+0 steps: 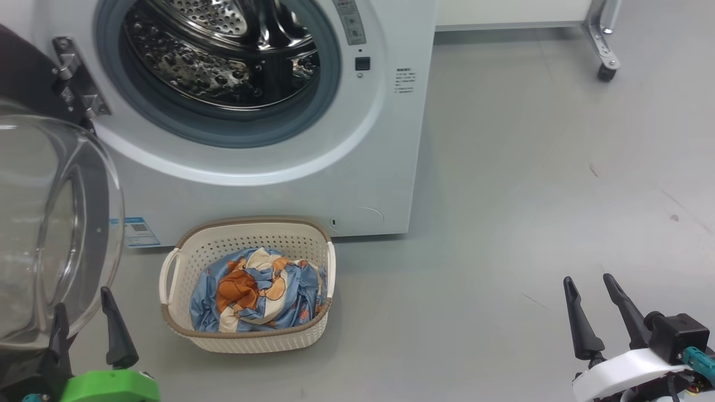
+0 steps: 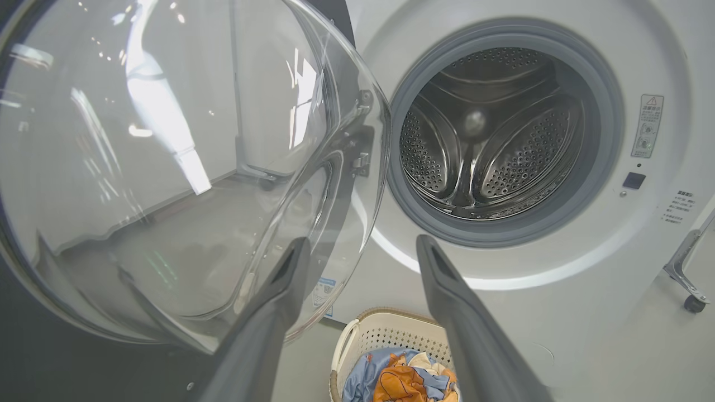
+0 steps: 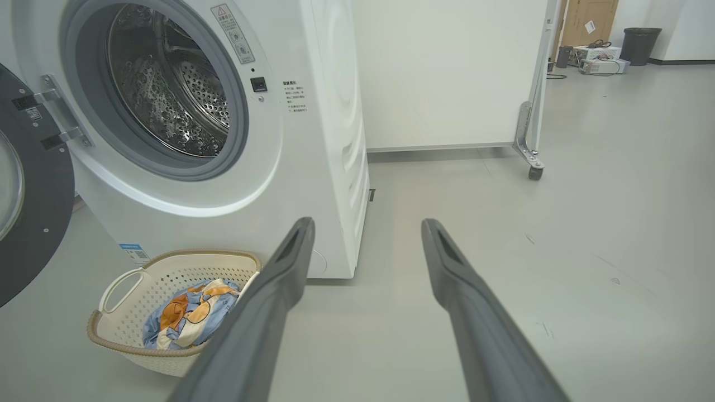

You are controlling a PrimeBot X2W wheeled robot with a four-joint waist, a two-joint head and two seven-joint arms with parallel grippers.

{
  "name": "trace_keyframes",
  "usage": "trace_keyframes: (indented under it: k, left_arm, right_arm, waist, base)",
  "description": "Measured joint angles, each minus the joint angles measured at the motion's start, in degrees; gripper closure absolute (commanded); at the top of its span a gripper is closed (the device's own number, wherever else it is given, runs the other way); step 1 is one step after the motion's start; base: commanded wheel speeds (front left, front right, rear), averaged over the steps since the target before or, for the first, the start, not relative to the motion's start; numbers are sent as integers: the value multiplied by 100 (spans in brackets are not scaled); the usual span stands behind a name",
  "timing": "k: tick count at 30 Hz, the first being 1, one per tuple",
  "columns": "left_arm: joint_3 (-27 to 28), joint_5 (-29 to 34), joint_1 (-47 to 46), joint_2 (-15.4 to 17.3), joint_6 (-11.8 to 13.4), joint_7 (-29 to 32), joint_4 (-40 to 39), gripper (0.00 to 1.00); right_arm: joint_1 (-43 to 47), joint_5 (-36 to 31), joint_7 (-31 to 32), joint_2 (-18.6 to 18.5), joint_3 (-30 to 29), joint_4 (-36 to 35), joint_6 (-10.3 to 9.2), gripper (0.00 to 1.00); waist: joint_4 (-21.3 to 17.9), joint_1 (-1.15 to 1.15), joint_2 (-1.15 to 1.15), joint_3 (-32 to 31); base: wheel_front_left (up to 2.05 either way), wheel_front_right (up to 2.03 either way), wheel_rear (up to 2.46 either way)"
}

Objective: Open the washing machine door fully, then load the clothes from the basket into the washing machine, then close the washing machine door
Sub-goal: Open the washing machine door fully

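Left claw [image 1: 82,304], right claw [image 1: 588,278]: wide open, empty

Stuff you can't make out: the washing machine door [image 1: 56,223] right beside your left gripper [image 1: 82,297] runs off the picture's edge, so most of its black rim is lost. That gripper's outer finger is in front of the glass and hides part of it. Just below the left gripper's fingers, the basket [image 2: 391,336] is chopped by the bottom edge and half covered by one finger. The clothes [image 1: 251,290] are one bunched heap, so no telling how many pieces. Print on the sticker [image 1: 405,81] beyond the left gripper is too tiny to read. Far ahead of your right gripper [image 1: 587,278], the wheeled frame leg [image 1: 603,39] is cut off up top.
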Motion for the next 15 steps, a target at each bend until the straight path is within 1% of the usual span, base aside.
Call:
trace_keyframes:
  k: [6,15]
  left_arm:
    - [-159,-16,110,5,0,0,-99,0]
    - [-274,-101,422,16,1,0,-103,0]
  right_arm:
    - [0,0,0,7,-67,-10,1,0]
    - [3,-1,0,13,-92,-5,1,0]
  waist:
    - [-238,0,0,55]
    - [-409,0,0,-17]
  base:
    - [0,0,0]
    - [0,0,0]
